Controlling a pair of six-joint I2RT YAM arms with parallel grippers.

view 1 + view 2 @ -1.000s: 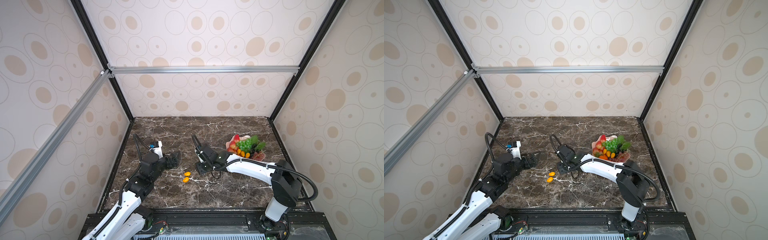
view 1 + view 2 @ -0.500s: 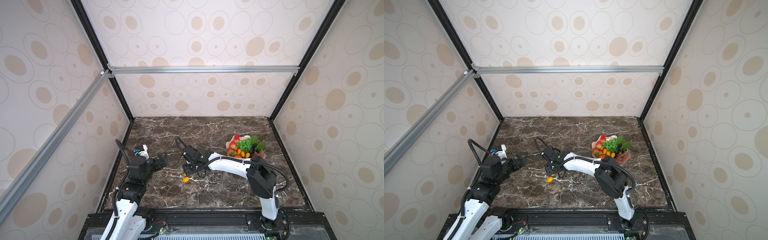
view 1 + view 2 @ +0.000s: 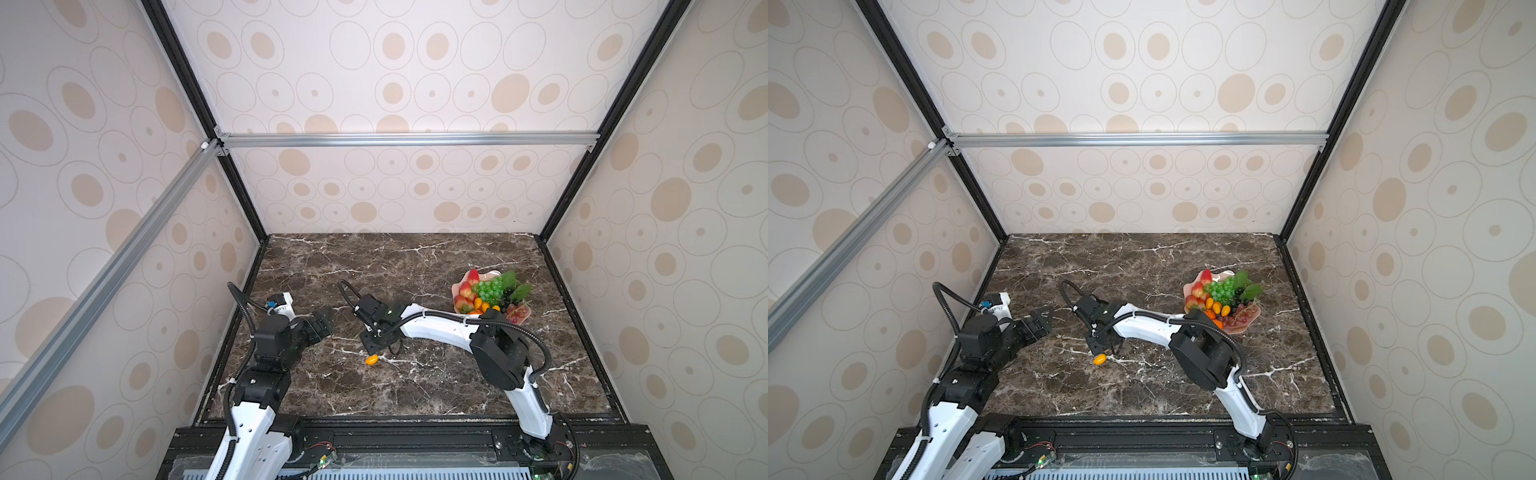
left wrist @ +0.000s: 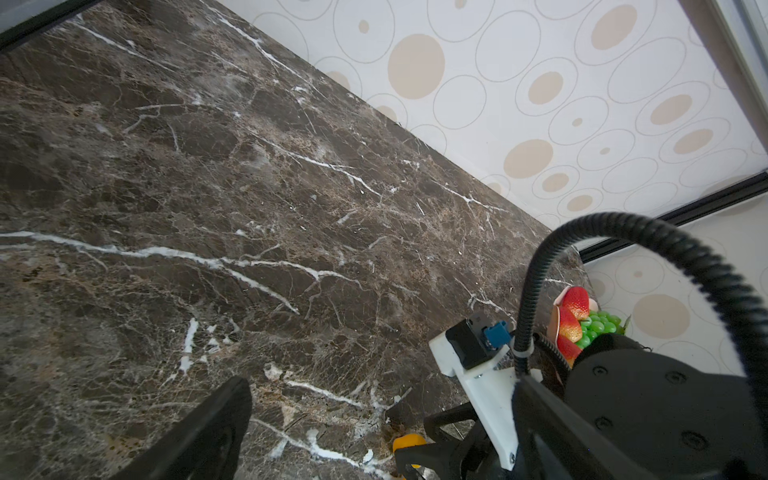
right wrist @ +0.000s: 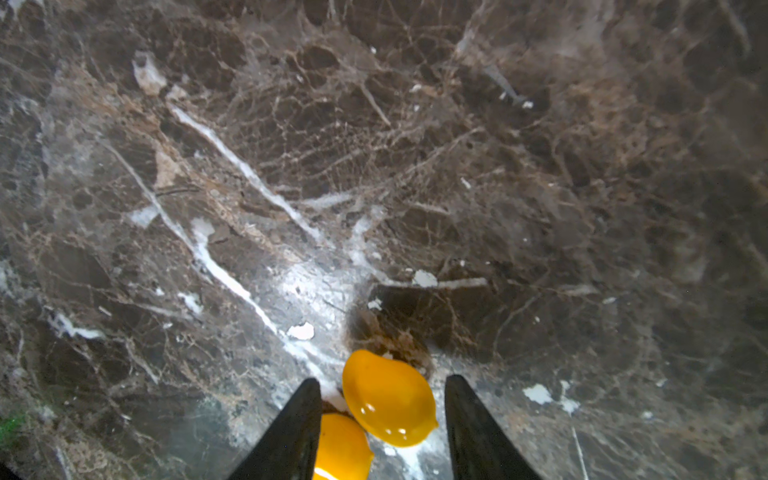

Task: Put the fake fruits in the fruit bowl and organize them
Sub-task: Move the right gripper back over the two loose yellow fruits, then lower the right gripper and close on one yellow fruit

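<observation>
Yellow oval fruit (image 5: 388, 399) sits within spread right end effector (image 5: 382, 378), second fruit (image 5: 340, 449) beside; left end effector (image 3: 326, 322) spread.

The right hand (image 5: 383, 378) holds its 2 black fingers (image 5: 291, 436) apart over the dark marble tabletop (image 5: 415, 166). 1 yellow-orange oval fruit (image 5: 388, 401) lies between them, touching neither. A paler-streaked oval fruit (image 5: 340, 446) sits just beside it, partly hidden by 1 finger.

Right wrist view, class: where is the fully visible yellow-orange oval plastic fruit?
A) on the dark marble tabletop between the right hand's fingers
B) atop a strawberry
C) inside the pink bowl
A: the yellow-orange oval plastic fruit rests on the dark marble tabletop between the right hand's spread fingers.
</observation>
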